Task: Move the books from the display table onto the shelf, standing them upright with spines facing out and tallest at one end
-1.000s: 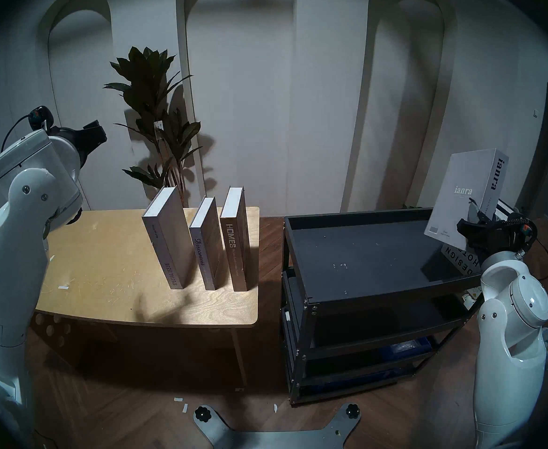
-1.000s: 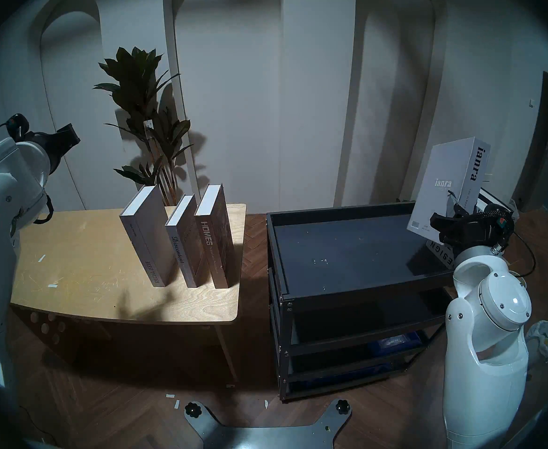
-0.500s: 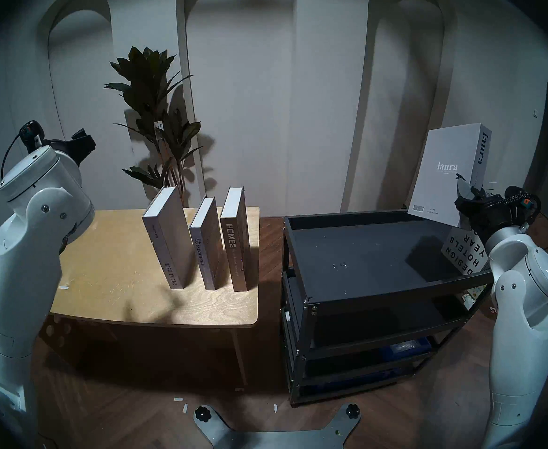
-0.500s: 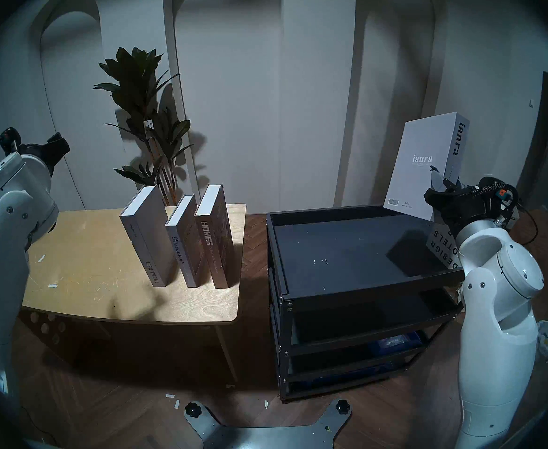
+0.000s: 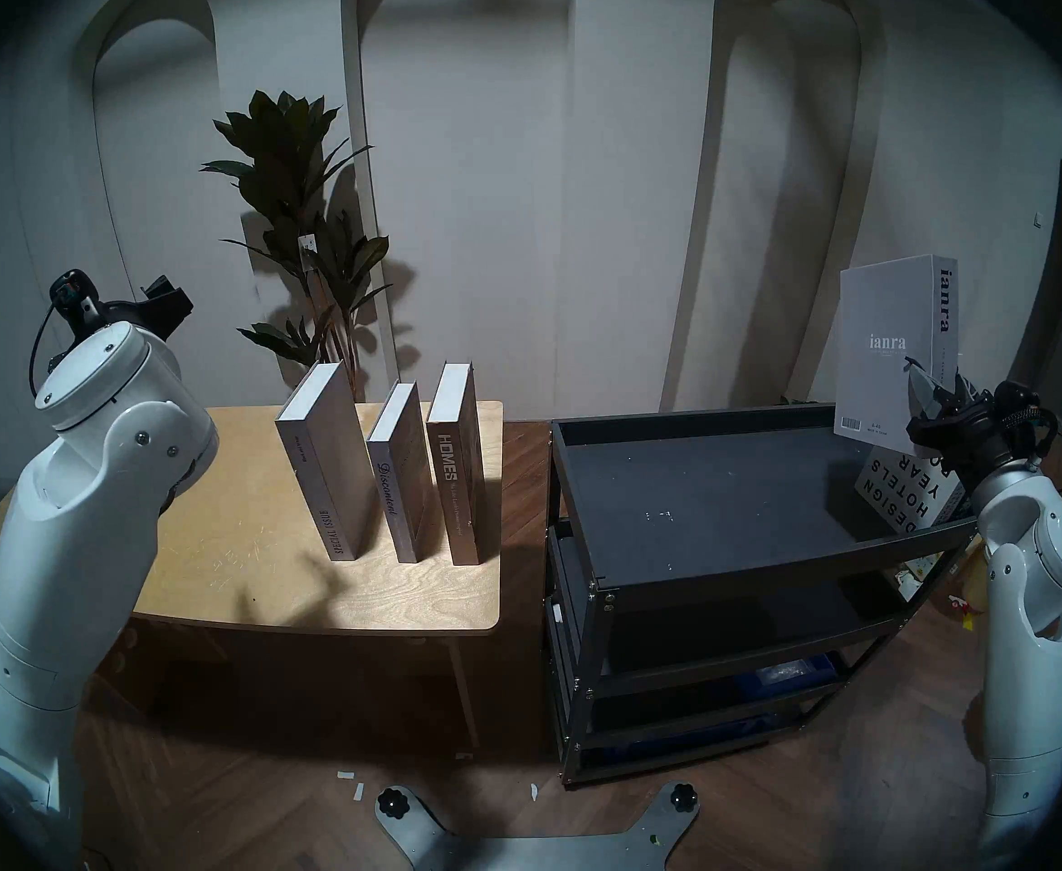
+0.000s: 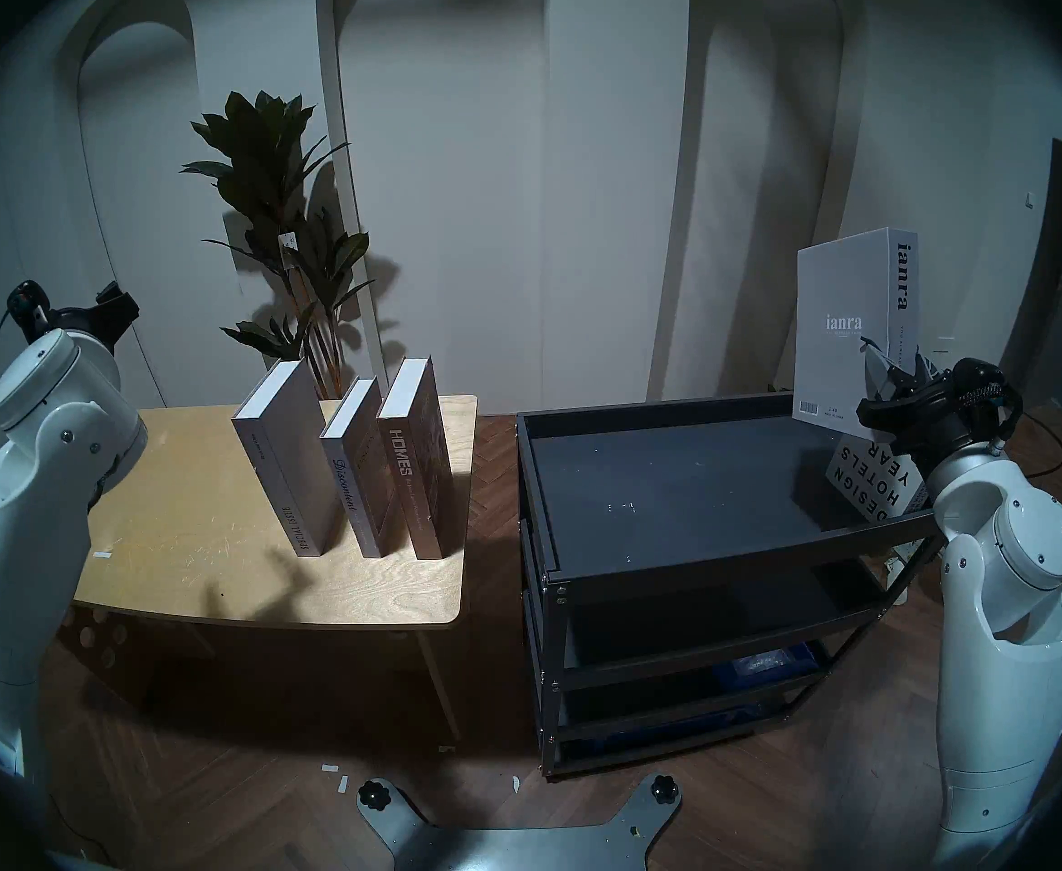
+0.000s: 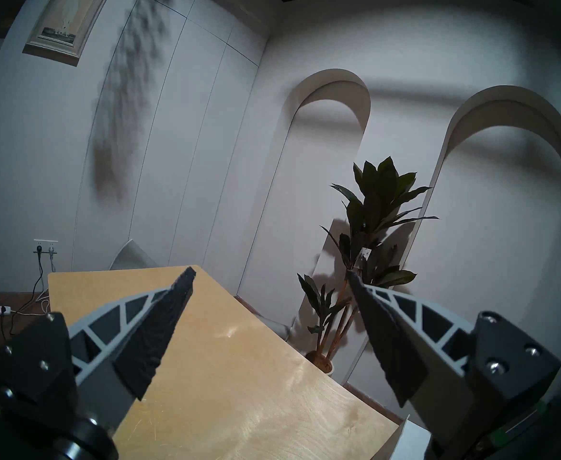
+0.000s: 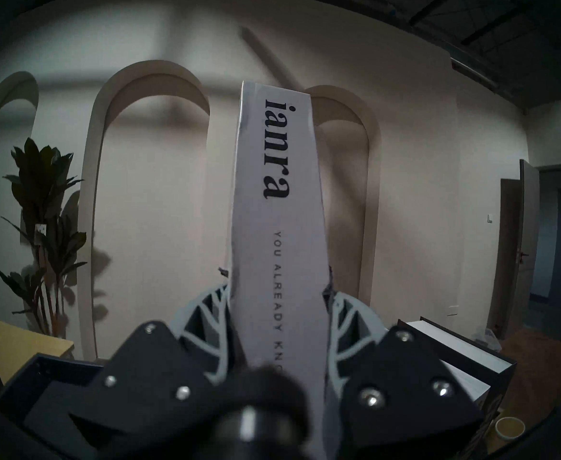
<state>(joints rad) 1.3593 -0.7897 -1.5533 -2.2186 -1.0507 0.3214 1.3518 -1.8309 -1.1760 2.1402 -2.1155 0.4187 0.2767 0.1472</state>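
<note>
Three books stand upright on the plywood display table (image 5: 220,536): "SPECIAL ISSUE" (image 5: 321,467), "Discontent" (image 5: 398,480) and "HOMES" (image 5: 456,467). My right gripper (image 5: 933,389) is shut on a white "ianra" book (image 5: 886,342), held upright above the right rear of the black shelf's top tray (image 5: 704,505). In the right wrist view its spine (image 8: 276,167) runs up between my fingers (image 8: 342,310). A white "DESIGN HOTELS YEAR" book (image 5: 899,492) leans on the tray's right end. My left gripper (image 7: 271,271) is open and empty above the table's far left. No black "CENTURY" book shows.
A tall potted plant (image 5: 302,222) stands behind the table. The shelf has lower tiers (image 5: 736,618), and something blue (image 5: 792,672) sits on a low one. A grey metal base plate (image 5: 535,832) lies on the wood floor in front.
My right gripper raised the "ianra" book from a tilted pose low over the tray and turned it upright. My left arm swung rightward over the table's left end, its gripper still raised.
</note>
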